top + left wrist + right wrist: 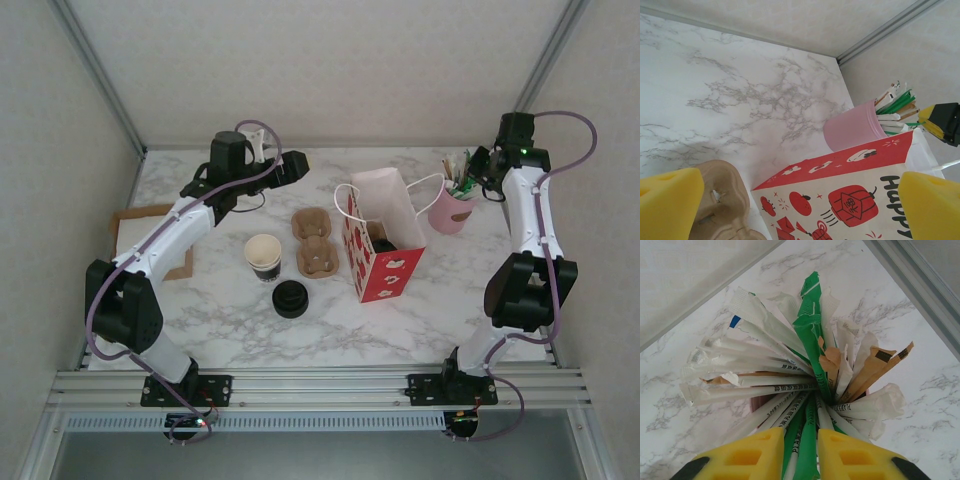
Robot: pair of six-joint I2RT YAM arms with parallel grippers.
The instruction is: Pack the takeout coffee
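The left gripper (288,168) hangs wide open over the far left of the marble table (200,300), with nothing between its yellow pads (670,200). At the far right, the right gripper (801,436) sits over the pink cup (447,215), its jaws pinched narrow around the green-wrapped straws (809,335). The red-and-white paper bag (385,272) stands mid-table. The takeout coffee (383,245) seems to sit inside its open mouth, just a dark round top showing, though I can't be sure. Left of the bag stand a lidless cup (263,255) and a loose black lid (290,298).

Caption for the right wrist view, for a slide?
Right gripper straddles green wrapped straws in a packed pink cup on marble table.
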